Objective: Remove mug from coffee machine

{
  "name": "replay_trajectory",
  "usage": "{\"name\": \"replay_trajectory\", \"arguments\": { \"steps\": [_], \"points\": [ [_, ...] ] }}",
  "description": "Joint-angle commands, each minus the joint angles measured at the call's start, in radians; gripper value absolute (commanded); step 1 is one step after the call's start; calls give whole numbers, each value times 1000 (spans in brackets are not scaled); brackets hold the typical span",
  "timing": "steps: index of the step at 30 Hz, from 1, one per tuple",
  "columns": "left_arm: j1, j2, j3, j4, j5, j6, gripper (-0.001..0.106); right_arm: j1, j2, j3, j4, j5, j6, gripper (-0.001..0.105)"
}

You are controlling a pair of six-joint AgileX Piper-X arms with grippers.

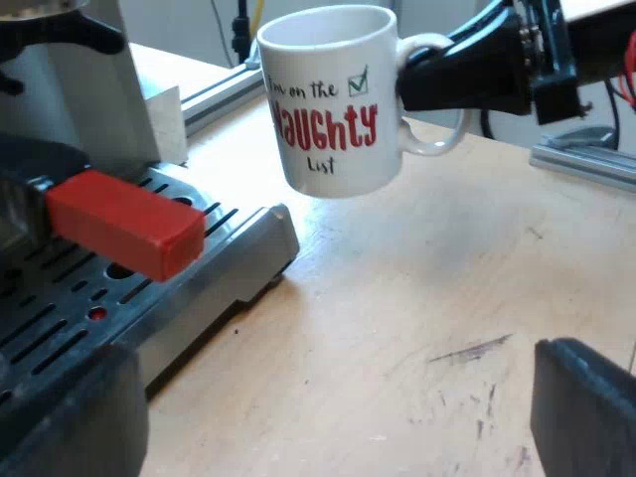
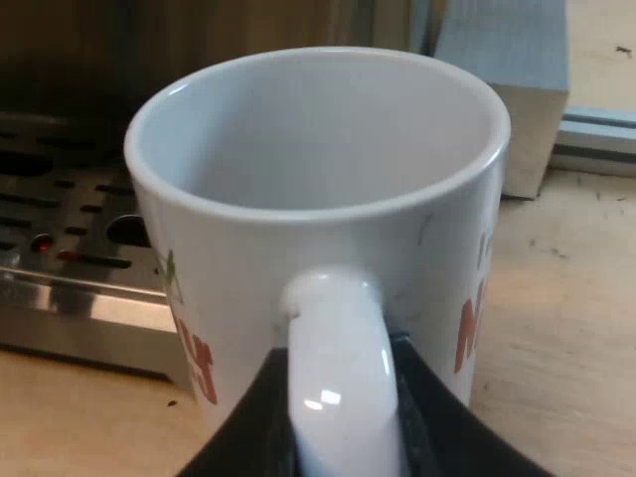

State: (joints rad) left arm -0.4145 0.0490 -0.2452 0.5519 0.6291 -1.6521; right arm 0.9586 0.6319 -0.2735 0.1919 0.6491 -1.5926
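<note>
A white mug [image 1: 333, 99] with red "Naughty List" lettering hangs upright above the wooden table [image 1: 417, 298], just off the corner of the machine's drip tray [image 1: 214, 263]. My right gripper [image 1: 429, 81] is shut on the mug's handle [image 2: 338, 368], with black fingers [image 2: 422, 417] pressed against both sides of it. The mug [image 2: 318, 179] looks empty inside. My left gripper [image 1: 338, 417] is open low over the table near the tray, with nothing between its fingers. The holder's red handle end [image 1: 124, 224] sticks out over the tray grille.
The espresso machine's body [image 1: 79, 99] rises behind the red handle end. A grey block [image 2: 507, 89] stands on the table beside the machine, past the mug. Aluminium rails [image 1: 586, 164] run along the table's far edge. Bare wood lies under and around the mug.
</note>
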Motion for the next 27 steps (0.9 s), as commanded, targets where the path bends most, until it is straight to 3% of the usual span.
{"name": "replay_trajectory", "arguments": {
  "steps": [1, 8, 20, 24, 27],
  "points": [
    [-9, 2, 3, -13, 20, -12, 80, -2, -25, 1, -36, 67, 0, 0],
    [-9, 2, 3, -13, 20, -12, 80, -1, -26, 21, -39, 171, 0, 0],
    [-9, 2, 3, -5, 20, -14, 80, -8, -26, 132, -177, 215, 4, 0],
    [-9, 2, 3, -3, 20, -14, 80, -67, -26, 149, -204, 195, 4, 0],
    [-9, 2, 3, -3, 20, -14, 80, -148, -26, 148, -210, 122, 4, 0]
  ]
}}
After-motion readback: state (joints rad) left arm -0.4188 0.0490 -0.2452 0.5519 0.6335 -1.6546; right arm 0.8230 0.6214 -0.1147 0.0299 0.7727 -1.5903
